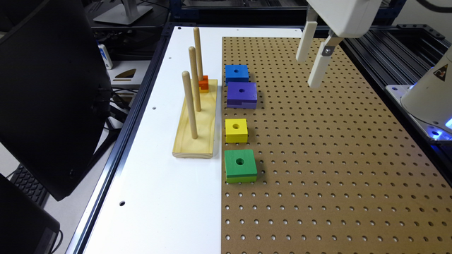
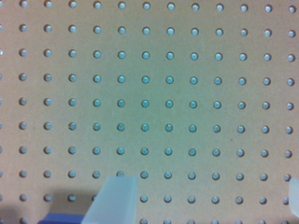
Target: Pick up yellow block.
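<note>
gripper (image 1: pixel 310 72) hanging over bare pegboard (image 1: pixel 335 158), fingers spread apart, grasping nothing. yellow block (image 1: pixel 236 130) flat on the pegboard's left edge in the exterior view, between purple block (image 1: pixel 242 94) beyond and green block (image 1: pixel 240 165) nearer, well apart from the gripper, beside the wooden peg stand (image 1: pixel 195 123).

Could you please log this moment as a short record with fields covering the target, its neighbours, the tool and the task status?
target: yellow block, flat on the pegboard, untouched
neighbours: purple block on one side, green block on the other, all in a row with a blue block
beside row: wooden peg base with three upright pegs
tool: tool open, raised above bare pegboard, off to the exterior view's right of the row
status: block not yet grasped
</note>
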`<act>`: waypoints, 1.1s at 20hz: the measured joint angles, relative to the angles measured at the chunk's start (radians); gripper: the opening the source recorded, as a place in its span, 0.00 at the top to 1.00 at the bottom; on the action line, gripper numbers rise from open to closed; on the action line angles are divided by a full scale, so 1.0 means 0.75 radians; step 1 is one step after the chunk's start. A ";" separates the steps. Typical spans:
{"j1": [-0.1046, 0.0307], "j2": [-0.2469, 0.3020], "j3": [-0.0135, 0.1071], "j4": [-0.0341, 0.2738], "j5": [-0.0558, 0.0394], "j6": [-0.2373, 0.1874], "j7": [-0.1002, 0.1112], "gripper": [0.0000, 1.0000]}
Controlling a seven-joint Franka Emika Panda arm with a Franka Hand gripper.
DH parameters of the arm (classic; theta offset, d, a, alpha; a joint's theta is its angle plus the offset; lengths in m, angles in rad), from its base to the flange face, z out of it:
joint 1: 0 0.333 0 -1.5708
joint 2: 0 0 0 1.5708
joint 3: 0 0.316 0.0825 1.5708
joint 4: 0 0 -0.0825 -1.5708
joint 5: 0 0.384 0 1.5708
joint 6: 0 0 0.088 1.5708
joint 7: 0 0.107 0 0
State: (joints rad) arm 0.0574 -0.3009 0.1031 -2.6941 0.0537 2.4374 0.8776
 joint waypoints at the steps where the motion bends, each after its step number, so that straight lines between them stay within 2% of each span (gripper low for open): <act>1: 0.000 0.006 0.005 0.010 0.000 0.000 0.006 0.00; 4: 0.000 0.039 0.018 0.045 0.000 0.000 0.018 0.00; 8: 0.000 0.106 0.035 0.110 0.000 0.000 0.038 0.00; 15: -0.001 0.258 0.051 0.257 0.000 0.000 0.053 0.00; 18: -0.001 0.291 0.061 0.289 0.000 0.000 0.064 0.00; 22: -0.003 0.298 0.062 0.300 0.000 0.000 0.064 0.00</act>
State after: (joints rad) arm 0.0554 -0.0777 0.1495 -2.4689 0.0537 2.4375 0.9259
